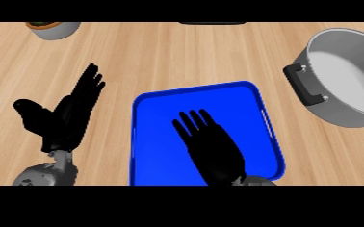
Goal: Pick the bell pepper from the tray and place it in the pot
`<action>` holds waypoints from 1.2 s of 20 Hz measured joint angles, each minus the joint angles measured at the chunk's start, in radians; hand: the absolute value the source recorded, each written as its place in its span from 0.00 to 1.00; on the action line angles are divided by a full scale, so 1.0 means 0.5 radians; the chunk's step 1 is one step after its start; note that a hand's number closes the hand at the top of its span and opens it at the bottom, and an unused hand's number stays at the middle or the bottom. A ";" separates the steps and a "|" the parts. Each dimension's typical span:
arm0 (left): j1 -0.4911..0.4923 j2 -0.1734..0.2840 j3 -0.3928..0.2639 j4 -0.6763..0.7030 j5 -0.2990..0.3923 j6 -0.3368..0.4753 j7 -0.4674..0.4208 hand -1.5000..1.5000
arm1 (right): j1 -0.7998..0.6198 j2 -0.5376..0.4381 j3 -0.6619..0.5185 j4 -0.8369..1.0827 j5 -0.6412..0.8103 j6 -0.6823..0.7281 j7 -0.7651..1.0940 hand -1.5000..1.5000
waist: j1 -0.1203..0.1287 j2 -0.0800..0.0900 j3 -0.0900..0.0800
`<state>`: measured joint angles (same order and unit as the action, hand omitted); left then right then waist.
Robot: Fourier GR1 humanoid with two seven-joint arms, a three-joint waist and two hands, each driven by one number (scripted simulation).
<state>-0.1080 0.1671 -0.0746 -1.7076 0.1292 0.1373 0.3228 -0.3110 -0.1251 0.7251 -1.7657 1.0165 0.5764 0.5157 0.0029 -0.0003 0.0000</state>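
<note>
We could not see the bell pepper anywhere; if it lay on the tray, the right hand (213,151) covered it, so its place and which way it pointed could not be told. That hand was spread flat over the middle of the blue tray (153,125), fingers straight and released, pointing up the view. The tray's visible floor was bare blue. The tray sat on a light wooden counter (177,53). Right of the tray and well apart stood the grey pot (334,106), with a black handle (304,84) facing the tray; its inside showed only pale metal. Left of the tray the left hand (68,113) rested open, fingers up. Far up-left of the tray stood a small grey plant pot.
</note>
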 measured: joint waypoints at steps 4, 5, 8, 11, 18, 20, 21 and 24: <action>-0.061 -0.049 0.002 0.066 -0.047 0.010 -0.010 0.50 | -0.010 0.013 -0.027 0.114 0.082 -0.021 -0.103 0.00 | -0.003 0.001 0.000; -0.071 -0.045 0.016 0.068 -0.046 0.001 -0.008 0.50 | -0.008 0.024 -0.015 0.155 0.115 -0.033 -0.113 0.00 | -0.003 0.001 0.000; -0.054 -0.041 0.040 0.042 -0.035 -0.024 0.012 0.50 | 0.010 0.068 0.026 0.230 0.204 -0.022 -0.094 0.00 | -0.002 0.000 0.000; 0.000 -0.053 0.027 0.000 -0.048 -0.038 0.012 0.50 | 0.010 0.028 -0.013 0.305 0.265 -0.043 -0.137 0.00 | 0.000 0.000 0.000; 0.005 -0.080 0.050 -0.047 -0.075 -0.047 0.052 0.50 | -0.056 0.086 -0.114 0.560 0.391 -0.076 -0.253 0.00 | 0.000 0.000 0.000; -0.015 -0.067 0.089 -0.021 -0.059 -0.079 0.047 0.50 | -0.061 0.108 -0.140 0.608 0.424 -0.093 -0.287 0.00 | -0.001 0.000 0.000; -0.023 -0.074 0.091 0.003 -0.061 -0.085 0.025 0.50 | -0.055 0.138 -0.102 0.618 0.409 -0.107 -0.243 1.00 | 0.000 0.001 0.000; -0.035 -0.086 0.082 0.013 -0.074 -0.088 0.032 0.50 | -0.063 0.150 -0.109 0.658 0.366 -0.174 -0.394 1.00 | 0.000 0.001 0.000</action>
<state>-0.1254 0.1243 -0.0336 -1.7010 0.0923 0.0934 0.3386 -0.3423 -0.0503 0.6708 -1.4368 1.1994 0.4893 0.3188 0.0031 0.0004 0.0001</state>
